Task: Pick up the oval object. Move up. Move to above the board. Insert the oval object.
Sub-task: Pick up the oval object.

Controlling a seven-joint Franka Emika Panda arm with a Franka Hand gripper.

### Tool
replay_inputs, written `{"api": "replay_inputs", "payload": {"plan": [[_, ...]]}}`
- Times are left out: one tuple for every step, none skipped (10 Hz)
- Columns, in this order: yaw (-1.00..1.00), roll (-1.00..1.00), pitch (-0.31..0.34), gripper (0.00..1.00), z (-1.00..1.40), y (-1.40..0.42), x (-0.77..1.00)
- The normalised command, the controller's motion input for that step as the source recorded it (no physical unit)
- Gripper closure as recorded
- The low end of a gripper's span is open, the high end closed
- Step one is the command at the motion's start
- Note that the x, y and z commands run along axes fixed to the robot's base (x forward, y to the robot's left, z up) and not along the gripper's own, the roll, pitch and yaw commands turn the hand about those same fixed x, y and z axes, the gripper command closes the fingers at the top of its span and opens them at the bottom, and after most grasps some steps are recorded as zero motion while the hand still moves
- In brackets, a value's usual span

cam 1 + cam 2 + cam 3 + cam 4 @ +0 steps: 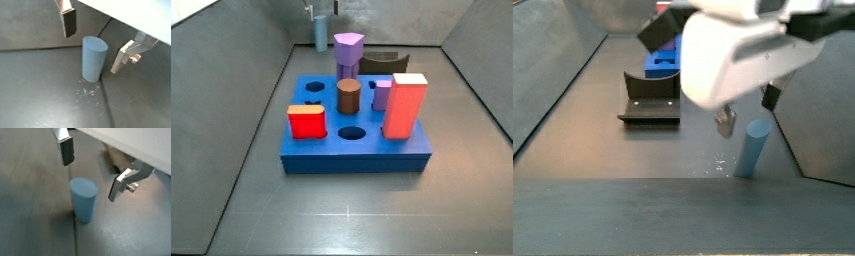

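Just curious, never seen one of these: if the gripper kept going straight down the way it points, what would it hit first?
Probably the oval object: it stands upright on the floor, below the open gripper, roughly between the fingers.

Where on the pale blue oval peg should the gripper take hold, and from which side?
Best near the top of the oval peg, coming straight down. It stands upright and alone on the grey floor, slim and smooth-sided. The open gripper hangs above it, so its fingers could probably close on the peg's opposite sides.
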Motion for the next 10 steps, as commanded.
{"api": "replay_inputs", "payload": {"plan": [[0.71,-0.11,-0.139,0.00,-0.43,0.36,-0.13],[0.44,0.00,-0.034,0.00,-0.33,0.13,0.00],[0.24,0.00,0.000,0.00,-0.45,0.02,0.00],[0.00,-0.03,0.000,0.00,-0.43,0.00,0.18],[-0.21,-0.01,0.000,0.00,-0.32,0.00,0.14],[-0.22,0.00,0.000,0.00,-0.25,0.00,0.06],[-0.07,0.00,0.000,0.00,-0.13,0.00,0.00],[0.00,0.00,-0.023,0.00,-0.07,0.00,-0.07],[0.00,0.00,-0.004,0.00,-0.03,0.00,0.00],[0.00,0.00,0.000,0.00,0.00,0.00,0.00]]}}
